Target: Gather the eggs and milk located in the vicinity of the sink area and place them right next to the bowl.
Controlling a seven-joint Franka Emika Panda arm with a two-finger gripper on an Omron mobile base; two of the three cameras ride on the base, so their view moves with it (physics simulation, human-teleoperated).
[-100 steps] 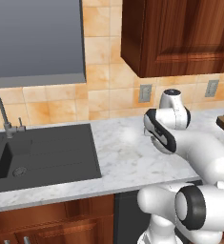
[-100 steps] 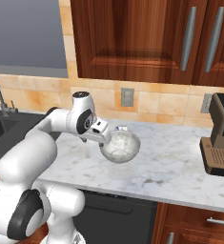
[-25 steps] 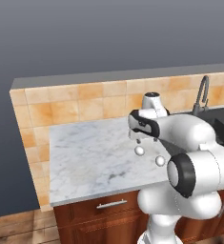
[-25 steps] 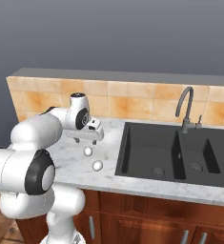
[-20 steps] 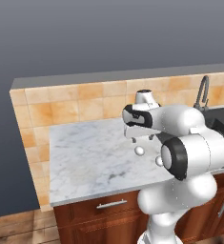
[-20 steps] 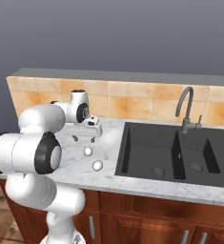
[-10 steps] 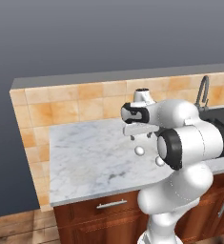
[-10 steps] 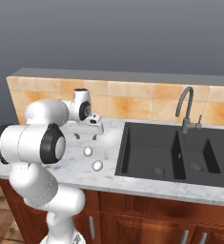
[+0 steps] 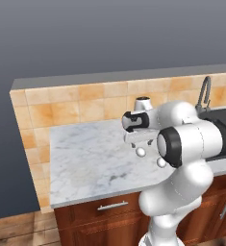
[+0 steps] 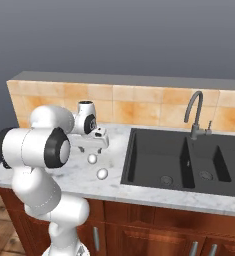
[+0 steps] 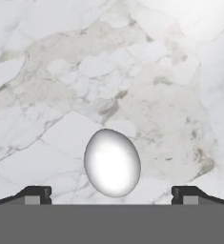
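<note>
Two white eggs lie on the marble counter [image 9: 85, 158] left of the sink [image 10: 184, 162]. The farther egg [image 9: 141, 152] [image 10: 92, 159] sits directly below my gripper [image 9: 140, 141] [image 10: 91, 147]. In the hand view this egg [image 11: 112, 162] lies between the two fingertips [image 11: 35, 194], untouched, with wide gaps on both sides; the gripper [image 11: 111, 196] is open and holds nothing. The second egg [image 9: 161, 163] [image 10: 102, 173] rests nearer the counter's front edge. The milk and the bowl are out of view.
The dark double sink has a curved grey faucet [image 10: 194, 115] behind it. A tan tiled backsplash [image 9: 76, 108] runs along the wall. The counter ends at its left edge [image 9: 51, 168], and wooden drawers [image 9: 109, 211] sit below.
Since five seconds ago the base has driven from the bowl's counter to the stretch left of the sink. Over the last second the arm's elbow swung around while the open hand settled over the egg.
</note>
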